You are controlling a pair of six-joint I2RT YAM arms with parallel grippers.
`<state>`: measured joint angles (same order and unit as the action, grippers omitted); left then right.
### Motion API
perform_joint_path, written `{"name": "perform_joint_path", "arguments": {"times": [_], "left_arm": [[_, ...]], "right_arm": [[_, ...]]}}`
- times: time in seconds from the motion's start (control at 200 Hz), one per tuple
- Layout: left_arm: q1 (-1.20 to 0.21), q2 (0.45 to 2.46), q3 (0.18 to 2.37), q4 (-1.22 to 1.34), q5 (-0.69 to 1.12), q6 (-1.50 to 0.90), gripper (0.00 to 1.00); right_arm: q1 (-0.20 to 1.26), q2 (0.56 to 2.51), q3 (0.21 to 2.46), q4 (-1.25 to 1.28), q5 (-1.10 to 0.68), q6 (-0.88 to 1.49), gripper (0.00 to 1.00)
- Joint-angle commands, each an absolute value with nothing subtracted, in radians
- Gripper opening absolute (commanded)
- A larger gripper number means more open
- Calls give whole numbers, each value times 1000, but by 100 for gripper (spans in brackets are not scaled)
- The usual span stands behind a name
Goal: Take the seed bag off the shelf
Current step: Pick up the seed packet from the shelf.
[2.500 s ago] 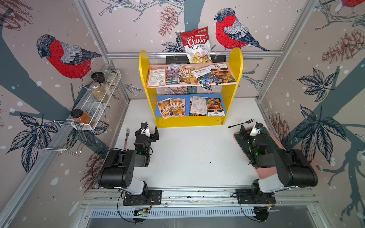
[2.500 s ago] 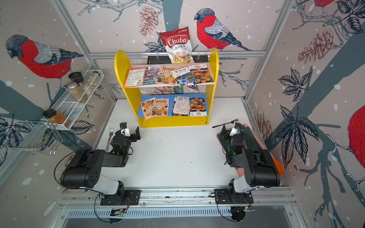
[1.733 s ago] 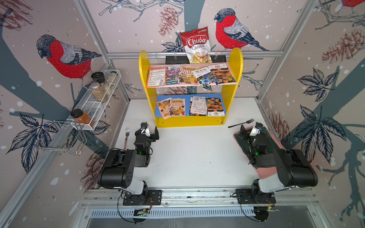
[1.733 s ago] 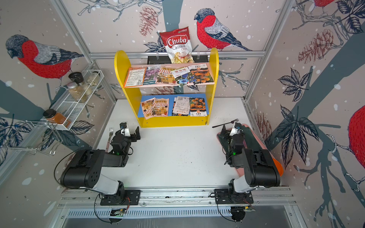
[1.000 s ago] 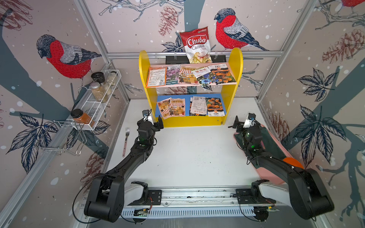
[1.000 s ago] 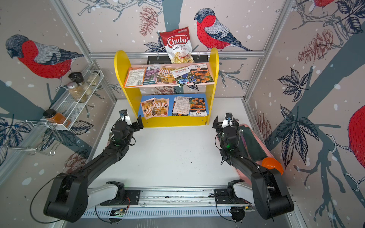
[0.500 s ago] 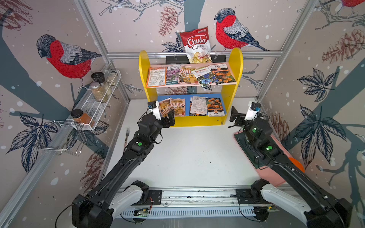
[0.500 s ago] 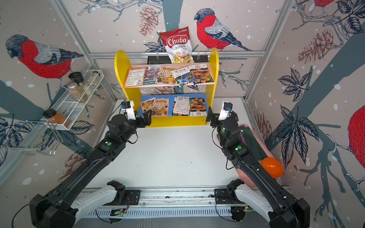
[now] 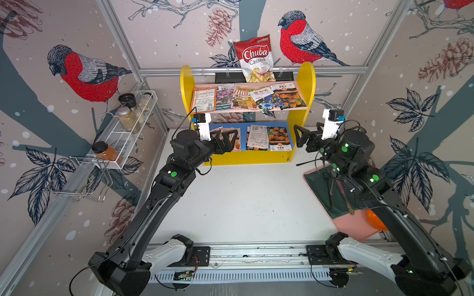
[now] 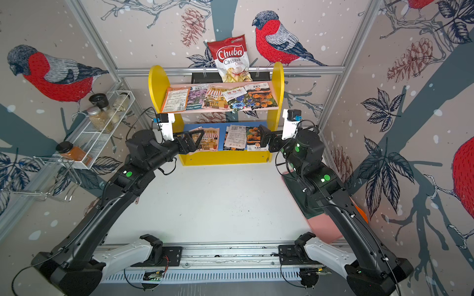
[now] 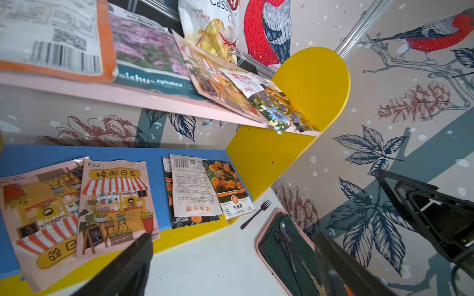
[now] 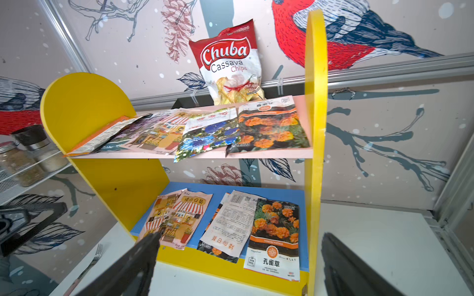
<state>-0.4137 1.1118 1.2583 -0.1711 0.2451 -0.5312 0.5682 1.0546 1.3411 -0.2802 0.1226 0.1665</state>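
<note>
The shelf (image 9: 186, 84) (image 10: 157, 84) stands at the back of the table, with yellow sides, a pink upper board and a blue lower board. Several seed bags lie flat on each board. Among them are a marigold bag (image 9: 279, 138) (image 12: 275, 235) at the lower right and shop-picture bags (image 11: 115, 202) at the lower left. My left gripper (image 9: 227, 139) (image 10: 195, 139) (image 11: 232, 246) hangs open before the lower board's left end, holding nothing. My right gripper (image 9: 301, 135) (image 10: 264, 137) (image 12: 239, 243) is open and holds nothing, just in front of the shelf's right side panel.
A Chuba chips bag (image 9: 256, 59) leans on the wall behind the upper board. A white wire rack with spice jars (image 9: 128, 123) hangs on the left wall. A pink tray (image 9: 356, 230) with green cloth and cutlery lies under my right arm, with a black fork (image 9: 307, 162) beside it.
Both arms have unfolded from their low rest and reached up and forward to the shelf's front. Both grippers stayed open and the bags have not moved.
</note>
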Motion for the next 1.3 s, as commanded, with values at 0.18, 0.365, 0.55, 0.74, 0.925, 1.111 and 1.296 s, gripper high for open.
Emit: {"name": "perform_joint_path", "arguments": {"times": [0.18,0.365,0.55,0.74,0.925,1.111,1.296], "left_arm": [[-295,1150,1337,-174,410,-853,98],[-277,1189,1443,-280,401,-931,98],[-275,1174,1502,-379,275,-978,92],[-264,1172,1528,-447,193,-996,88],[-239,1195,1533,-456,157,-1035,84],[-196,1216,1519,-421,153,-1078,80],[-169,1253,1520,-383,182,-1103,77]], "right_arm": [[569,1102,1429,-354,-33,251,100],[568,1162,1512,-403,-55,239,100],[568,1205,1585,-437,-82,230,100],[568,1207,1594,-443,-81,227,100],[568,1210,1590,-443,-92,226,100],[568,1195,1563,-429,-98,229,100],[568,1172,1530,-413,-91,233,100]]}}
